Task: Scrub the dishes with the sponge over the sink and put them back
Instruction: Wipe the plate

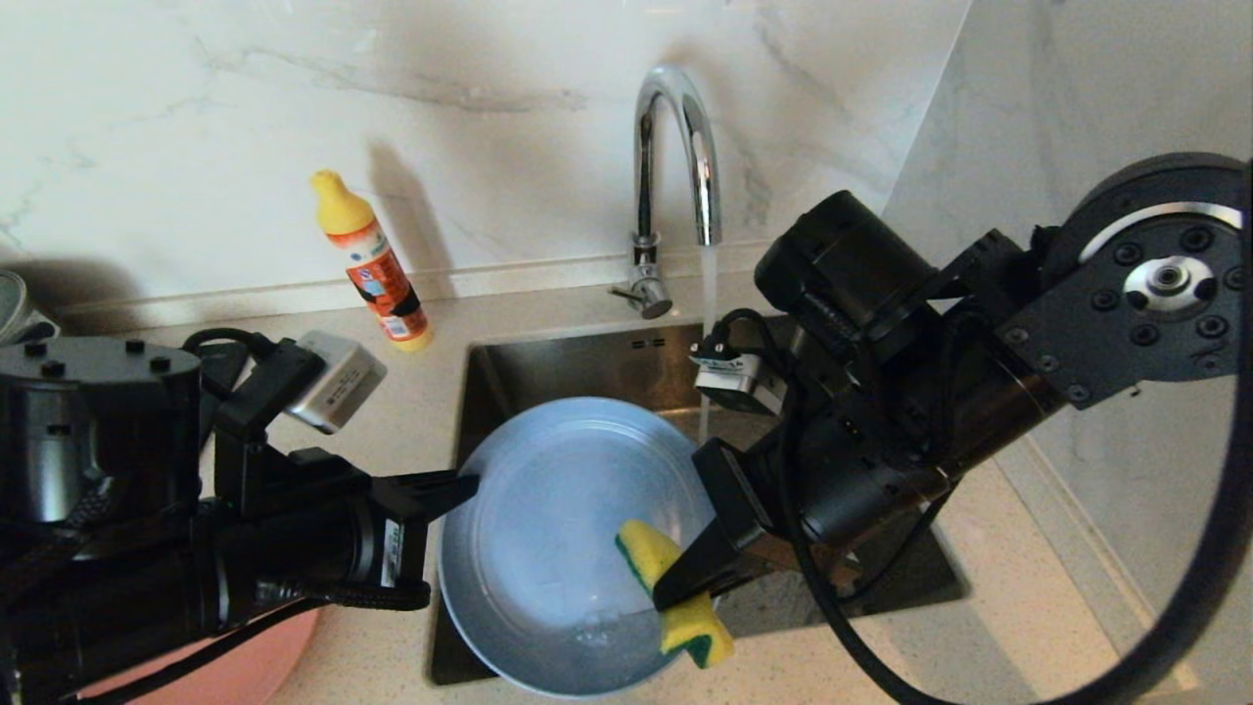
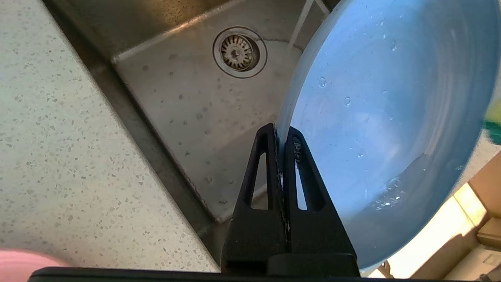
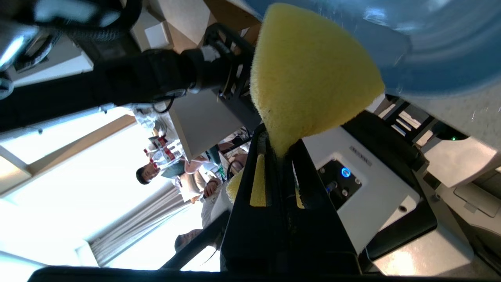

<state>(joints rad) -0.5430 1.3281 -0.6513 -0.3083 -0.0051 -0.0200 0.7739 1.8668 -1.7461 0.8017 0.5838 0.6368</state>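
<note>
A wide blue-grey plate [image 1: 553,543] [image 2: 387,117] hangs tilted over the steel sink [image 1: 578,367] [image 2: 188,102]. My left gripper [image 1: 468,484] [image 2: 281,131] is shut on its left rim. My right gripper [image 1: 675,592] [image 3: 281,147] is shut on the yellow sponge [image 1: 675,592] [image 3: 309,74] at its pinched waist. The sponge hangs just off the plate's lower right edge, its green layer at the bottom. Water drops sit on the plate's face. A salmon-pink plate [image 1: 250,666] [image 2: 19,264] shows at the lower left on the counter.
The chrome faucet [image 1: 675,166] runs a thin stream into the sink behind the plate. An orange detergent bottle [image 1: 377,264] with a yellow cap stands on the speckled counter [image 1: 411,411] by the wall. The round drain strainer [image 2: 239,52] sits in the basin floor.
</note>
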